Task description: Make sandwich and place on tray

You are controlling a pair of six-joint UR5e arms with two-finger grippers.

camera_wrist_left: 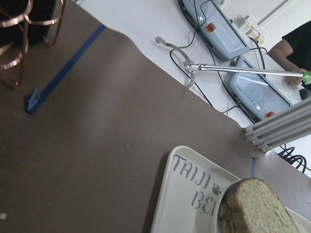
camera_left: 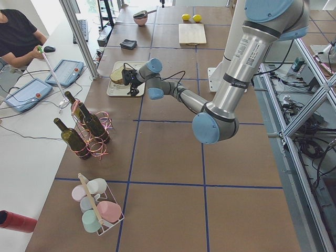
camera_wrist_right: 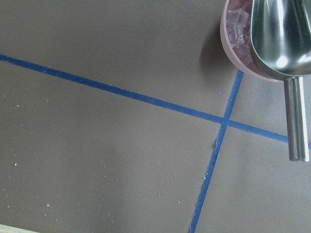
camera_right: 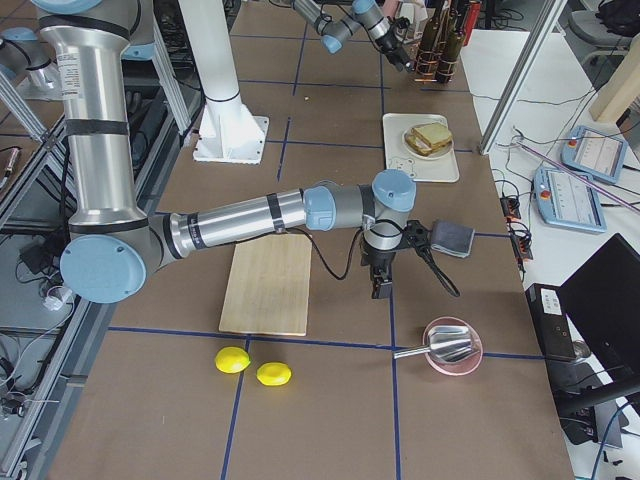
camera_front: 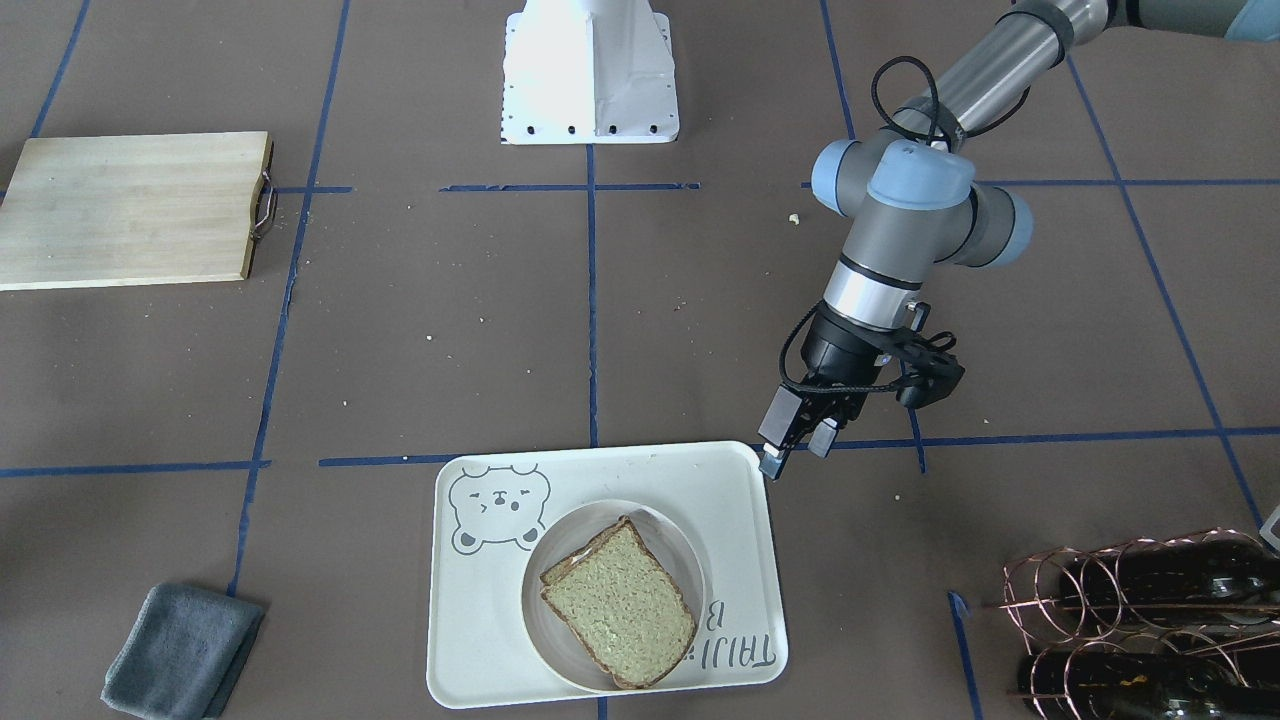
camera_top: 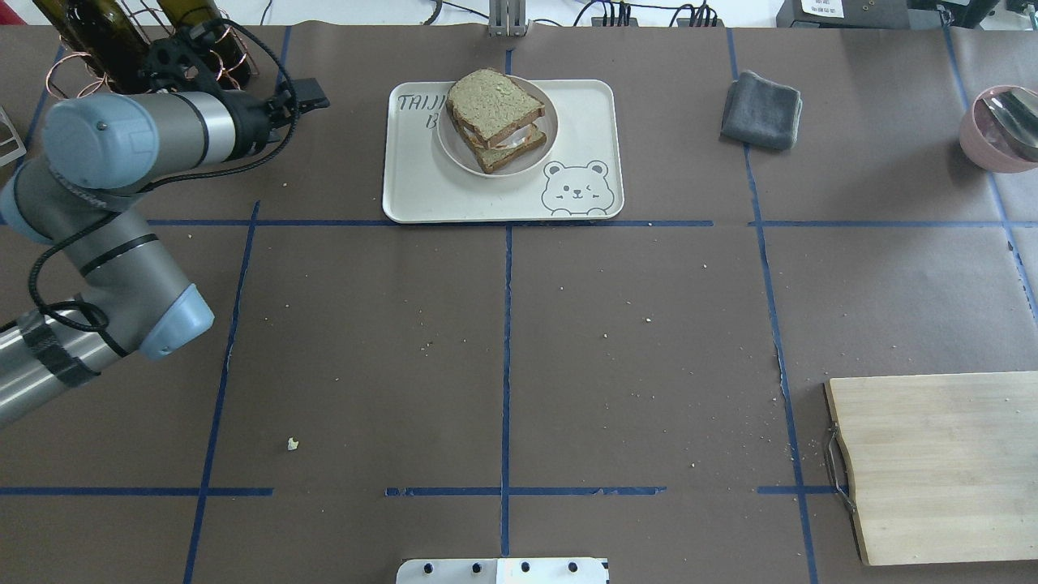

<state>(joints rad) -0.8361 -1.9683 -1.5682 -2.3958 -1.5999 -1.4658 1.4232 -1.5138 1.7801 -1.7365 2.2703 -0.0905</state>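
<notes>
Since the sandwich [camera_top: 495, 113] is already stacked, with white egg showing between its two bread slices, on a small plate [camera_top: 548, 144] toward 11 o'clock on the tray [camera_top: 422, 191] in the overhead view, the task is judged all but done. Only a clean retreat seems called for, kept clear of the tray's rim and of the bottles [camera_front: 1150, 580] at 4 o'clock from the left gripper [camera_front: 797, 445]. Nothing is gripped by it: its fingers are parted and empty, poised just off the tray's 1 o'clock corner in the front view, the arm stretched out and the wrist bent downward. The right gripper [camera_right: 380, 285] is pointed down at the table, at 8 o'clock from the grey cloth [camera_right: 450, 238]; whether it is parted or closed cannot be told.
</notes>
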